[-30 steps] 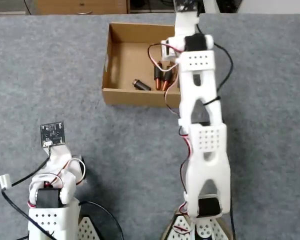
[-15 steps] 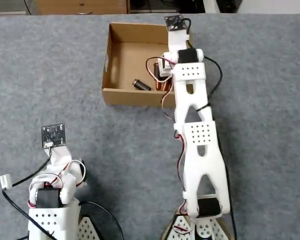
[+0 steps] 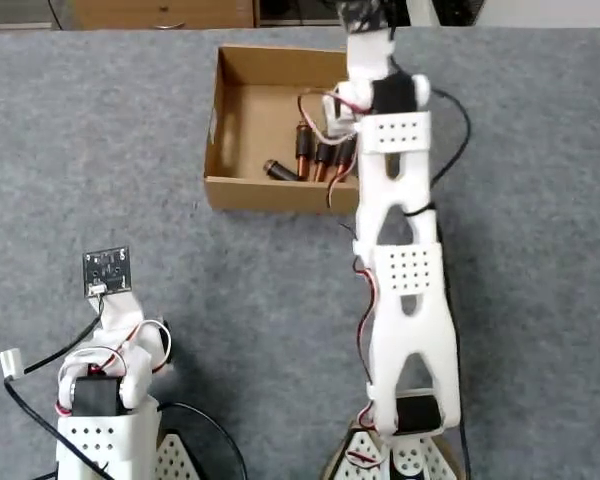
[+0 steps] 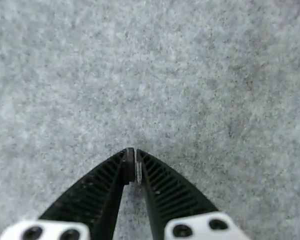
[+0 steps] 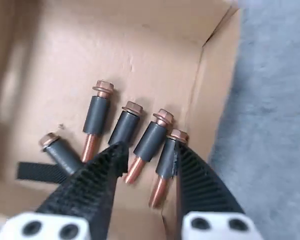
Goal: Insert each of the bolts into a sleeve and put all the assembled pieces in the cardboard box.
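R arm has swung back to the right vs 0.5 s ago, so more of the cardboard box interior is exposed. R gripper is above the box, jaws apart, empty. Five bolt+sleeve assemblies lie in the box: four fanned side by side near its right wall, one apart. L gripper has tips pressed together, holds nothing, sits over grey carpet.
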You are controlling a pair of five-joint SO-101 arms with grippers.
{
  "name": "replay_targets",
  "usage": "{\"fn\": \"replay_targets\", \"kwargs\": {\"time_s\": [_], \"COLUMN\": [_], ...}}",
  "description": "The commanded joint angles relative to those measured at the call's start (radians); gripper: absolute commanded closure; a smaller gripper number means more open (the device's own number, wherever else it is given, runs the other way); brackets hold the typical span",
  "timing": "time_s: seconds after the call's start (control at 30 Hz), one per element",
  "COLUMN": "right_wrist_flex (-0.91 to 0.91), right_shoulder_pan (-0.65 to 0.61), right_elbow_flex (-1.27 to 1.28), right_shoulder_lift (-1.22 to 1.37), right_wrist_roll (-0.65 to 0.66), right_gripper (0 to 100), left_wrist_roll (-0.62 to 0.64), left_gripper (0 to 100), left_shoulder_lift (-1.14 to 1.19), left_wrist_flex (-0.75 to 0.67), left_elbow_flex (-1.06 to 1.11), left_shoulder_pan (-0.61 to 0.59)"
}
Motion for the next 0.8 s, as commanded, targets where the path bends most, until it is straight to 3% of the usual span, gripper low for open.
{"fn": "replay_targets", "kwargs": {"time_s": [0.0,0.23,0.37,0.5,0.77], "right_wrist_flex": [0.06,0.06,0.06,0.06,-0.009], "right_shoulder_pan": [-0.007,0.012,0.015,0.012,0.008], "right_elbow_flex": [-0.045,-0.021,0.153,0.529,1.593], "right_shoulder_lift": [-0.232,-0.656,-0.957,-1.277,-1.877], "right_wrist_roll": [0.006,0.011,0.011,0.006,0.005], "right_gripper": [86.6,86.8,86.6,86.7,86.8], "left_wrist_roll": [0.0,0.0,0.0,0.0,0.003], "left_gripper": [98,98,98,98,98], "left_shoulder_lift": [-0.033,-0.033,-0.033,-0.033,-0.033], "left_wrist_flex": [0.006,0.006,0.006,0.003,0.0], "left_elbow_flex": [0.011,0.011,0.011,0.011,0.011], "left_shoulder_pan": [-0.009,-0.009,-0.009,-0.008,-0.008]}}
